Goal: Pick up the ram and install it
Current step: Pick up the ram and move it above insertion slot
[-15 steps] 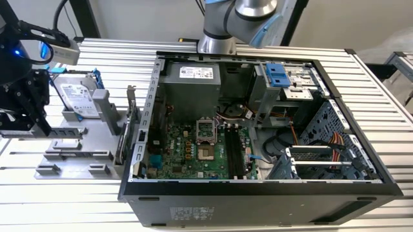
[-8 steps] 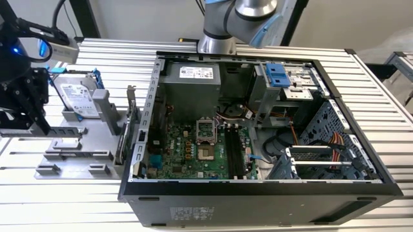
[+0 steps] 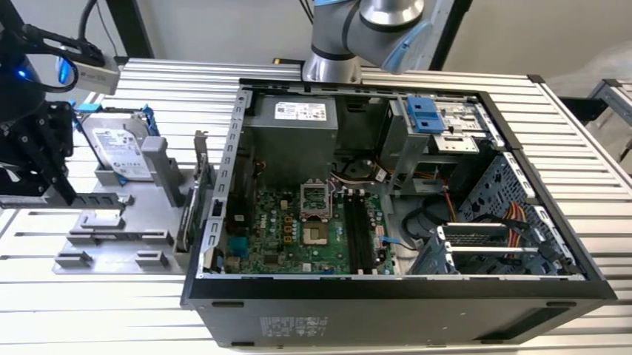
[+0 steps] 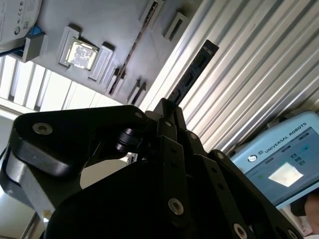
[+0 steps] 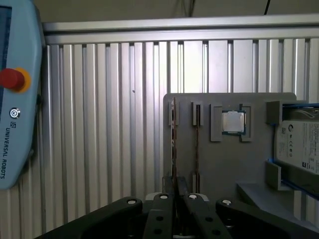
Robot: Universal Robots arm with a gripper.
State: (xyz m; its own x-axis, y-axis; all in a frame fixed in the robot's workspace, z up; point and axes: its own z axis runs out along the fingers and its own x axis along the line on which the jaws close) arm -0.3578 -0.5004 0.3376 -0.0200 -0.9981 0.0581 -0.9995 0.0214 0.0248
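The ram point(image 4: 193, 72) is held by the gripper point(image 4: 167, 110). The fingers are closed narrowly on it near its middle, and the strip stands out on both sides of the fingertips, seen against the ribbed worktop point(image 4: 259, 64) just beside the gray holder point(image 4: 114, 25). Whether it is fully clear of the holder cannot be told.

The ram is judged to be light, thin and stiff, but fragile: it should not be bent, and the chips and the contact edge (the part which goes into the socket) are better not pressed. A grip across the flat sides near the middle, as it is taken here, leaves a free length on each side, so some tilting between the pads could be expected.

The second wrist view gives the ram's broad side as a dark bar. In the first wrist view the same ram point(image 5: 173, 149) is seen edge-on as a thin line, and a second thin card point(image 5: 197, 149) is seen standing in the holder, with a processor point(image 5: 233, 122) and a hard drive point(image 5: 299, 144) further along. The exterior view adds the open computer case point(image 3: 395, 314) with its motherboard point(image 3: 286, 229), which lies to the exterior view's right of the holder.
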